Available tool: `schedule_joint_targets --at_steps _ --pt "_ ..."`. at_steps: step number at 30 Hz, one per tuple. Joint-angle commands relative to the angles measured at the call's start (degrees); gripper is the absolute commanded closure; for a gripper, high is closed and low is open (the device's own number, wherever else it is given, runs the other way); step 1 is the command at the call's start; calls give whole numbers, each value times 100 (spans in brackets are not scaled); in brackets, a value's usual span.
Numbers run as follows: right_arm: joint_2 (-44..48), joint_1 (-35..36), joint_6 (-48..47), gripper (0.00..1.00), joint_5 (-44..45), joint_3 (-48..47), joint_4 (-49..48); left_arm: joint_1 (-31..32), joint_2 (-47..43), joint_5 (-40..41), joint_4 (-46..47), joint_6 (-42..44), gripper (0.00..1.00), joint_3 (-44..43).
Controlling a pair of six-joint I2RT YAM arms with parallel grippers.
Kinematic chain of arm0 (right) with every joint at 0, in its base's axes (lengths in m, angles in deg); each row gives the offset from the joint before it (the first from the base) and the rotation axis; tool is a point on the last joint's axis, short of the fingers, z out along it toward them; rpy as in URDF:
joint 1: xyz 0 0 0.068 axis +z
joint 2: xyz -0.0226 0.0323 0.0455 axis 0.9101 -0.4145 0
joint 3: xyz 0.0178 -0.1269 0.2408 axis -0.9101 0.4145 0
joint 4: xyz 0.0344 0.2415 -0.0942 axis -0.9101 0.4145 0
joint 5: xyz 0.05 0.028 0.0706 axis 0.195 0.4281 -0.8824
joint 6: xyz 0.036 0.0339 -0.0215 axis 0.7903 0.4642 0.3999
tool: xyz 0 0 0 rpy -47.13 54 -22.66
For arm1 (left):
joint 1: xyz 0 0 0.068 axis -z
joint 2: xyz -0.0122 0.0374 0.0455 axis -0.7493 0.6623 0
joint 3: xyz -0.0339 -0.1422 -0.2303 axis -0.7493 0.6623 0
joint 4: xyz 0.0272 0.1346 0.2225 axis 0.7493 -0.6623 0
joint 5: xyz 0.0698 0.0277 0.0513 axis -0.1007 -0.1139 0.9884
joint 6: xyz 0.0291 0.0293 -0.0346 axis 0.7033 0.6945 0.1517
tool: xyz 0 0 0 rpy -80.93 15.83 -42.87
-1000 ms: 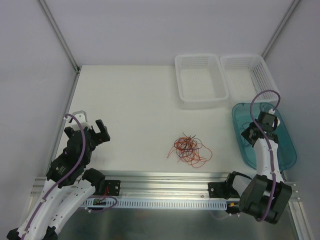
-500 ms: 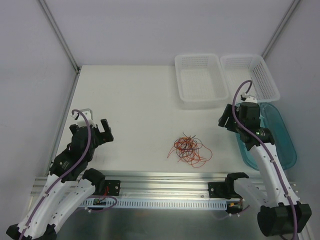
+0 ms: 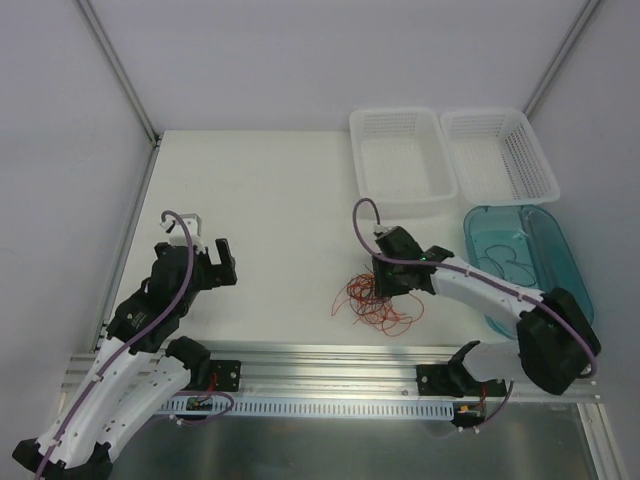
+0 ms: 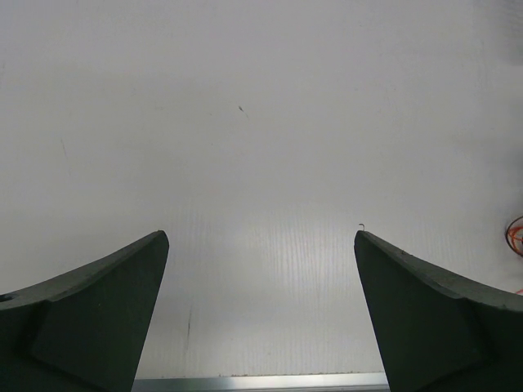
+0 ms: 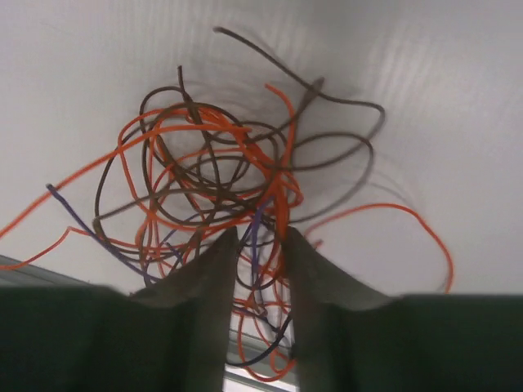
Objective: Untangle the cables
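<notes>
The cables (image 3: 378, 300) lie in one tangled heap of thin red-orange and dark brown strands on the white table, near its front edge. My right gripper (image 3: 392, 280) hangs right over the heap. In the right wrist view the tangle (image 5: 212, 163) fills the middle, with a thin purple strand in it too. The right gripper (image 5: 260, 237) has its jaws a narrow gap apart, with several strands running through the gap. My left gripper (image 3: 222, 262) is open and empty over bare table at the left. In the left wrist view (image 4: 261, 245) a bit of orange cable (image 4: 516, 233) shows at the right edge.
Two white mesh baskets (image 3: 400, 160) (image 3: 500, 155) stand at the back right. A teal tray (image 3: 545, 290) with a few dark strands in it sits at the right edge. A metal rail (image 3: 330, 355) runs along the table's front.
My right arm has swung left from above the teal tray and come down over the tangle. My left gripper has moved a little right and forward.
</notes>
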Motion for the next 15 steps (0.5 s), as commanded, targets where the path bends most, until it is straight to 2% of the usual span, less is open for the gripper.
schedule_joint_targets --at_steps 1,3,6,7,11,14,15 --pt "-806 720 192 73 392 -872 -546 -72 145 -449 186 183 1 0" --pt "-1274 1211 60 84 436 -1546 -607 -72 216 -608 204 209 1 17" --pt "-2127 1723 -133 94 463 -2530 -555 -72 321 -881 230 244 1 17" --pt "-2286 1811 -177 95 437 -2717 -572 -72 356 -934 239 253 1 17" --pt "-2849 2014 -266 93 331 -3299 -590 -72 506 -1258 248 253 1 35" --pt "-2797 2005 -257 86 488 -3273 -537 -64 629 -1487 275 192 1 43" --pt "-2649 2005 -248 78 524 -3212 -520 -72 734 -1627 274 148 1 35"
